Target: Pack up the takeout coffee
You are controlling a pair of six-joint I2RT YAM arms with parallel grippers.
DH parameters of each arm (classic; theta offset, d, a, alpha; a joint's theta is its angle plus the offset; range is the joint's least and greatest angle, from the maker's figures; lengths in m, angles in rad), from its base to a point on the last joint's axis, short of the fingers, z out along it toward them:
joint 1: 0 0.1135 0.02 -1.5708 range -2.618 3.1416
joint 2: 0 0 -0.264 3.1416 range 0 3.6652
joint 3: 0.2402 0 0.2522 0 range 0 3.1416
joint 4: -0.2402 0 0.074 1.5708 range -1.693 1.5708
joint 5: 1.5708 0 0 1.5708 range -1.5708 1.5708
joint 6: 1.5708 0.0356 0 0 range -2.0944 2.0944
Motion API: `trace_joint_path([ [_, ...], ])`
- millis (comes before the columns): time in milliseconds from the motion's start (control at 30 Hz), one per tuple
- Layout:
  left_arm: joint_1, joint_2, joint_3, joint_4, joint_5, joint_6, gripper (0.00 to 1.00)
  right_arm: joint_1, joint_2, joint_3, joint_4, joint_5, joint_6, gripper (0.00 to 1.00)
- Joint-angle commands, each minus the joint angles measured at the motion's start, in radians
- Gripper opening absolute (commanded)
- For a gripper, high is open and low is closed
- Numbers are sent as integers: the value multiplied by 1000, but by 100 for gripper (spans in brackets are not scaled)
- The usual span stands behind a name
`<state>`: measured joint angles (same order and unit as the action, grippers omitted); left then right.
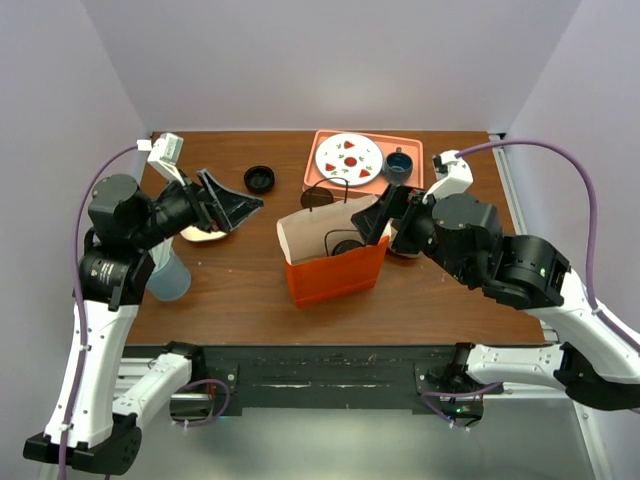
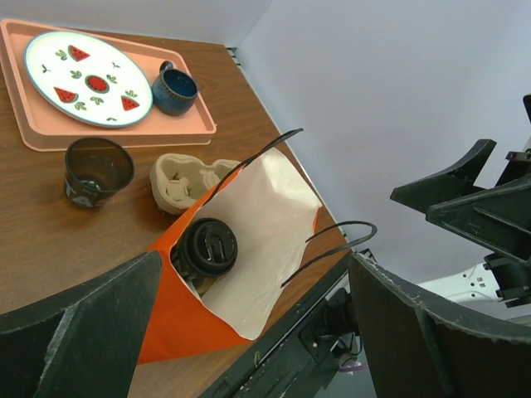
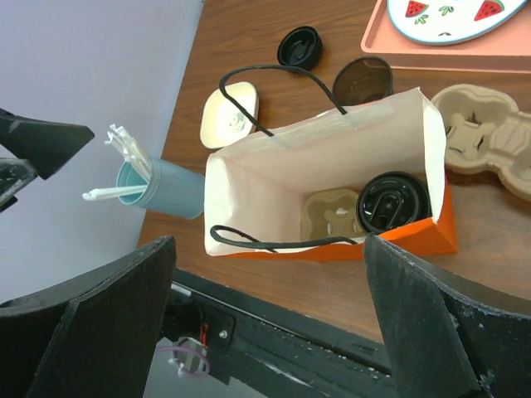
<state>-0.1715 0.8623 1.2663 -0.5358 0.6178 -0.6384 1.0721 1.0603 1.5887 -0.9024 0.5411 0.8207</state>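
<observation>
The takeout coffee (image 3: 392, 203), a dark cup with a round black lid, stands upright inside the open orange paper bag (image 3: 274, 178), in one well of a beige pulp carrier (image 3: 330, 215) on the bag's floor. The cup also shows in the left wrist view (image 2: 205, 247) and the top view (image 1: 347, 245). The bag (image 1: 335, 278) stands mid-table. My left gripper (image 1: 232, 205) is open and empty, left of the bag and above the table. My right gripper (image 1: 388, 215) is open and empty, over the bag's right end. Both wrist views show jaws spread wide: left (image 2: 253, 340), right (image 3: 270, 315).
A salmon tray (image 1: 318, 175) at the back holds a watermelon plate (image 1: 348, 157) and a blue mug (image 1: 398, 165). A black lid (image 1: 259, 179), an empty dark cup (image 2: 98, 170), a second pulp carrier (image 2: 184, 180), a cream dish (image 3: 232, 116) and a blue cup of stirrers (image 1: 170, 272) stand around.
</observation>
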Motion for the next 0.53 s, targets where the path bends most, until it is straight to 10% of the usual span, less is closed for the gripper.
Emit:
trace_joint_path([
  [0,-3,-8,-8,-19,28,26,100,0,-19,-22,60,45,75,99],
  [500,-3,-16,-5,-1,20,6,100,2,-39,4,72,68,31,99],
])
